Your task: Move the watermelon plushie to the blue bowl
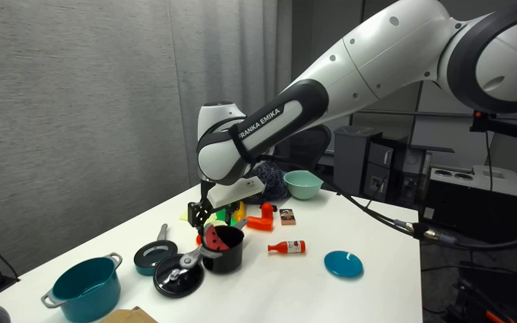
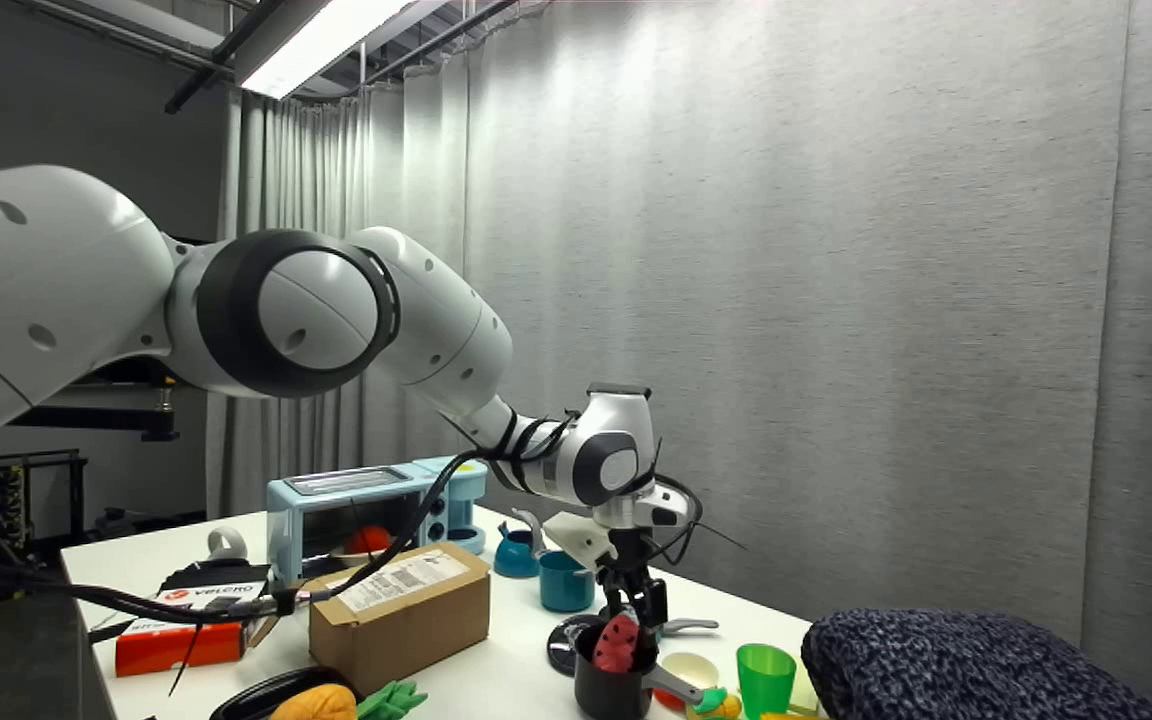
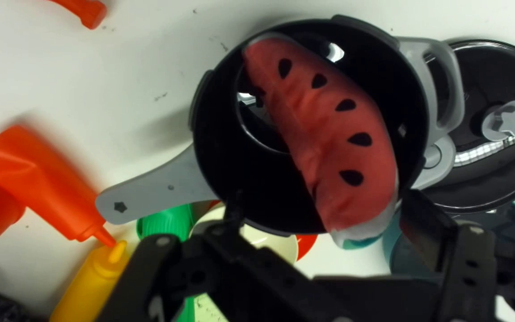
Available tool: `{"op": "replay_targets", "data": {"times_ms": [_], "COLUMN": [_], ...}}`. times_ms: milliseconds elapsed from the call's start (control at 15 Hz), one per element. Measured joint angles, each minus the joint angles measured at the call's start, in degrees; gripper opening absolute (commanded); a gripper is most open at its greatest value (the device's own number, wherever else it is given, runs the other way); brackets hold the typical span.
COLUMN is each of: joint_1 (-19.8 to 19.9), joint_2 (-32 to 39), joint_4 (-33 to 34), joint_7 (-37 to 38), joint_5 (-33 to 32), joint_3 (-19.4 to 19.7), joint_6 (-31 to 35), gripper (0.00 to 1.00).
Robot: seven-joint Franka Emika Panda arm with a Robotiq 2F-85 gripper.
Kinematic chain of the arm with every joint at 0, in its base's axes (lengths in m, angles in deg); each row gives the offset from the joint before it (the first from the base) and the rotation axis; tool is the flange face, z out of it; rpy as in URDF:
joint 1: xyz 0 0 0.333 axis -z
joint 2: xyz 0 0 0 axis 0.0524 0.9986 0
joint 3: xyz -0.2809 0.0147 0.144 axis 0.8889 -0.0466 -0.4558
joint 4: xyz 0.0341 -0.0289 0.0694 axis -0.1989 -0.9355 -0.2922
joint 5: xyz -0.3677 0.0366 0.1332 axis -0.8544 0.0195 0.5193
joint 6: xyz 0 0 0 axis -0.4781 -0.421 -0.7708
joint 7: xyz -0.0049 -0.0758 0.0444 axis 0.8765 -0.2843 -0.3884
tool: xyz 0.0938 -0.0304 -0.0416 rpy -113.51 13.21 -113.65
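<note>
Leaning inside black pot (image 3: 239, 179): watermelon plushie (image 3: 320, 125) (tool (image 3: 324, 203) parted above)

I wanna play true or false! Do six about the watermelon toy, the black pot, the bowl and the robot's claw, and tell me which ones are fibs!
1. The watermelon plushie has black seeds. True.
2. The blue bowl and the black pot stand apart. True.
3. The watermelon plushie is in the blue bowl. False: it is in the black pot, with one end poking out.
4. A lid covers the black pot. False: the black lid is off, beside the black pot.
5. The gripper is open. True.
6. The gripper is at the blue bowl. False: it is at the black pot.
</note>
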Motion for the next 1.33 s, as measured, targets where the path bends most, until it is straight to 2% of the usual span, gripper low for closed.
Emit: {"op": "replay_targets", "data": {"times_ms": [467, 600, 933, 1133, 1333], "joint_1": [0.1, 0.3, 1.2, 1.6, 1.4], "joint_2": [0.0, -0.2, -1.1, -3.6, -7.6], "joint_4": [0.1, 0.1, 0.3, 0.7, 0.9], "joint_7": [0.0, 0.0, -0.1, -0.4, -0.4], "joint_5": [0.8, 1.0, 1.5, 1.4, -1.9], "joint_3": [-0.2, -0.2, -0.2, 0.0, 1.7], "joint_6": [-0.3, -0.6, -0.6, -0.9, -3.1], "gripper": [0.03, 0.00, 0.02, 0.02, 0.02]}}
